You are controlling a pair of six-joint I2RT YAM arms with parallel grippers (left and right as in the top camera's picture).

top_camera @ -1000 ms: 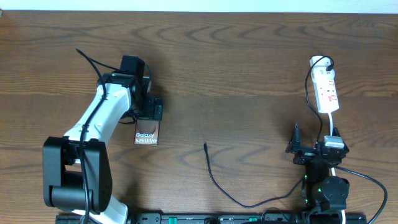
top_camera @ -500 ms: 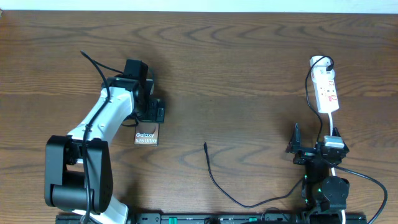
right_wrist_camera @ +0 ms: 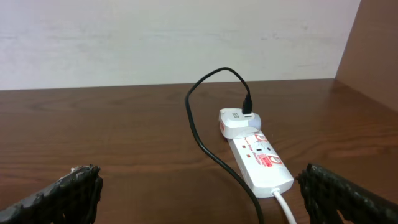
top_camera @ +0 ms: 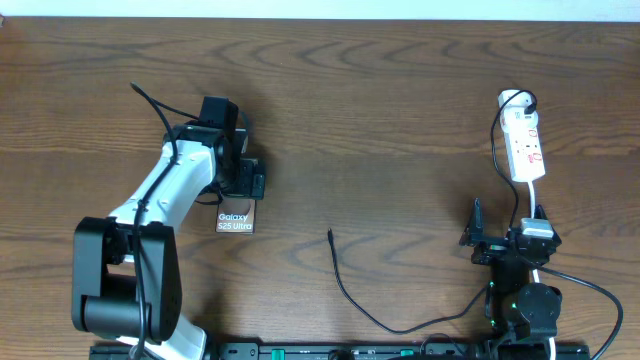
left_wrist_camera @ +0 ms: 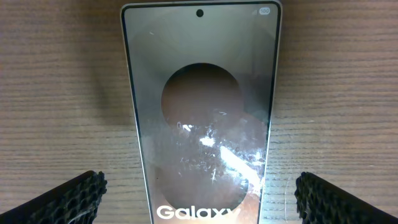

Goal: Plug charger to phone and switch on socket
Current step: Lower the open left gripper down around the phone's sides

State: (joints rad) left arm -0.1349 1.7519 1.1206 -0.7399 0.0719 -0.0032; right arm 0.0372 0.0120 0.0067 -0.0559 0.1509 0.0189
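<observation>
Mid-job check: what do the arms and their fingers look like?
The left arm has white links, black joints and a black cable along it. The right arm looks mostly black, with green lights at its base. Fingers are black, honeycomb-textured.

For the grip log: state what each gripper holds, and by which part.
Nothing is held. The left gripper is open over the phone, not touching; the right gripper is open, empty.

My left gripper [left_wrist_camera: 202,205] has bare table [left_wrist_camera: 62,93] on both sides of the phone [left_wrist_camera: 202,112]; only the charger [top_camera: 332,248] crosses the middle near the front edge.
</observation>
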